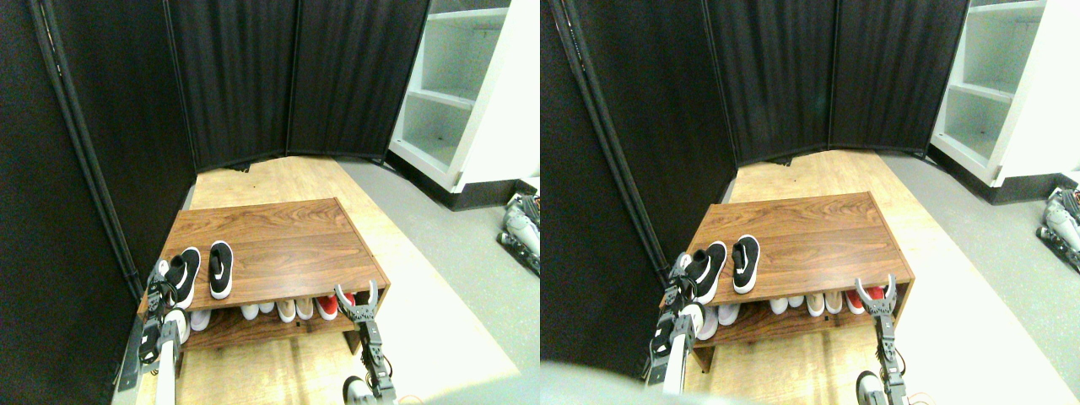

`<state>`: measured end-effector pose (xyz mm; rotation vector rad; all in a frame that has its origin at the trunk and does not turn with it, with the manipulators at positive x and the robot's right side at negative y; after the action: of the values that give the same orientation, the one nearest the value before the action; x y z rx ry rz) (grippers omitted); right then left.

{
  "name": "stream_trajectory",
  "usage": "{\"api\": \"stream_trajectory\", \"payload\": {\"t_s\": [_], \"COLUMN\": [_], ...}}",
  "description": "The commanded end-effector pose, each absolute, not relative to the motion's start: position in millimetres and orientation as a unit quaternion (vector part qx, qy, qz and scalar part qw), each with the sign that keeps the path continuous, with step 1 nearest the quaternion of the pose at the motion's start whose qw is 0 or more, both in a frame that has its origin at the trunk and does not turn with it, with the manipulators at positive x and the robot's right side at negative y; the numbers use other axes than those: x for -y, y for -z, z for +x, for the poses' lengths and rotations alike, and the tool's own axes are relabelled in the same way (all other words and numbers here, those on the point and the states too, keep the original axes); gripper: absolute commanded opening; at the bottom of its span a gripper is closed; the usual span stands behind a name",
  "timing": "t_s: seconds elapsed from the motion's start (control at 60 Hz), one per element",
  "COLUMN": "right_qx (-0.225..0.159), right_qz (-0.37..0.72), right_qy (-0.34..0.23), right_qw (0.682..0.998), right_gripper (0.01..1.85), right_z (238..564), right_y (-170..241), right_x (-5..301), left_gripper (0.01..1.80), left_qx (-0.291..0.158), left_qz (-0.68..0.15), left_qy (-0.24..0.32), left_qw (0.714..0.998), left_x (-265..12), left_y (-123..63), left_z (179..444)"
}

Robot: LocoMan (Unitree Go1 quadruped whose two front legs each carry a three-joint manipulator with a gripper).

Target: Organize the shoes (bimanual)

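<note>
Two black sneakers with white soles lie side by side on the left end of the wooden shoe rack's top, toes pointing away from me. The left shoe is angled slightly and sits at the rack's left edge. The right shoe lies straight, a small gap from the first. My left gripper is right at the near end of the left shoe, and its hold is too small to make out. My right gripper stands open at the rack's front right corner, with nothing in it.
On the rack's lower shelf stand white shoes, beige shoes and a red shoe. Black curtain panels close off the left and back. A white shelving unit stands at the back right, and grey equipment lies on the floor at the right.
</note>
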<state>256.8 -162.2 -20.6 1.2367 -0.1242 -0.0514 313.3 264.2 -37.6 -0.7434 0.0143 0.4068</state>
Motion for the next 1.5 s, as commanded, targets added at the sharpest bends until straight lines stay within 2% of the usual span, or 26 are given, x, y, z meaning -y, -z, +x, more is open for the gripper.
{"api": "stream_trajectory", "payload": {"t_s": [0.017,0.133,0.267,0.367,0.6,0.65,0.9,0.967,1.033,1.267,1.317,1.5], "right_qx": [0.083,0.086,0.088,0.089,0.095,0.093,0.097,0.099,0.098,0.095,0.093,0.09], "right_qz": [0.579,0.584,0.586,0.585,0.569,0.579,0.581,0.575,0.58,0.58,0.586,0.581], "right_qy": [0.014,0.015,0.014,0.016,0.018,0.019,0.023,0.024,0.028,0.025,0.023,0.029], "right_qw": [0.811,0.807,0.806,0.806,0.817,0.81,0.807,0.812,0.808,0.809,0.805,0.808], "right_gripper": [0.63,0.64,0.65,0.64,0.64,0.63,0.63,0.64,0.66,0.65,0.65,0.64], "right_z": [258,259,261,262,266,267,271,272,273,275,275,276], "right_y": [9,9,10,10,10,10,11,10,10,12,12,12], "right_x": [162,162,162,161,158,158,153,151,150,147,147,145], "left_gripper": [0.01,0.01,0.01,0.01,0.01,0.01,0.01,0.01,0.01,0.01,0.01,0.01], "left_qx": [-0.006,-0.016,-0.018,-0.026,-0.04,-0.042,-0.057,-0.059,-0.049,0.003,0.014,0.034], "left_qz": [-0.364,-0.371,-0.4,-0.388,-0.408,-0.408,-0.426,-0.408,-0.419,-0.39,-0.397,-0.42], "left_qy": [-0.192,-0.19,-0.203,-0.199,-0.201,-0.2,-0.198,-0.198,-0.201,-0.166,-0.167,-0.144], "left_qw": [0.911,0.909,0.894,0.9,0.89,0.89,0.881,0.889,0.884,0.906,0.902,0.895], "left_x": [-259,-252,-243,-240,-234,-234,-232,-232,-232,-269,-277,-283], "left_y": [41.1,42.6,40.5,42.5,43.3,43.5,42.5,42.2,37.8,33.2,23.0,12.6], "left_z": [319,323,326,330,338,339,336,334,331,323,311,284]}}
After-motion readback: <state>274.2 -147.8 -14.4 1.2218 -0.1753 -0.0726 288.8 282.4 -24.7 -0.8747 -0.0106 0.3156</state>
